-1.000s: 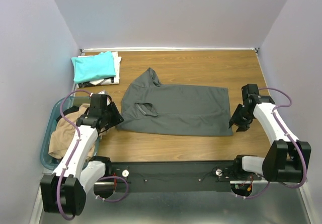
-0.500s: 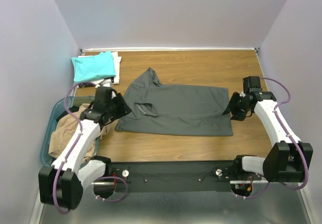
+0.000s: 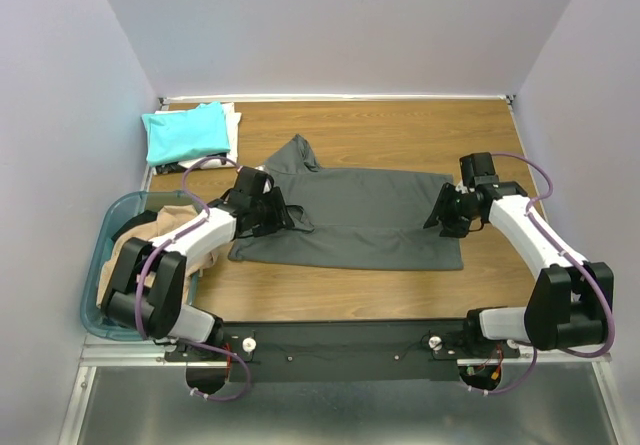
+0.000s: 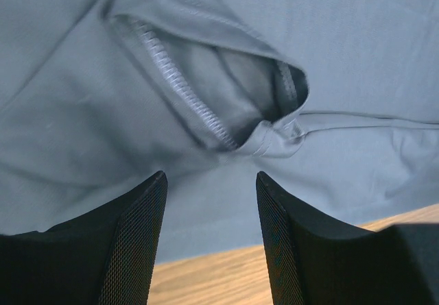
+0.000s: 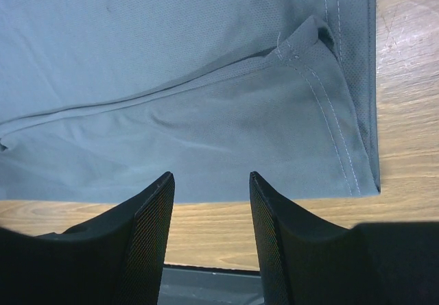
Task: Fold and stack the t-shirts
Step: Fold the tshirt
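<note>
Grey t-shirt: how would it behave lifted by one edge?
The grey t-shirt would probably droop: it lies flat with soft creases. Looks thin, so likely light. Pushed, it may bunch like its folded corner.

The grey shirt (image 3: 360,215) is soft, matt cloth, finely knit with stitched hems. The table (image 3: 400,130) is smooth wood-grain, the basket (image 3: 90,295) translucent plastic, and the left fingers (image 4: 130,250) matt black with mesh texture.

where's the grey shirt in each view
Top external: the grey shirt lies spread mid-table, collar to the left.
Left wrist: it fills nearly the whole frame, collar opening near the centre.
Right wrist: it fills the upper frame, hem corner at lower right.
Shared landmark: the wood table showing past the shirt's edge, at the bottom of both wrist views.
</note>
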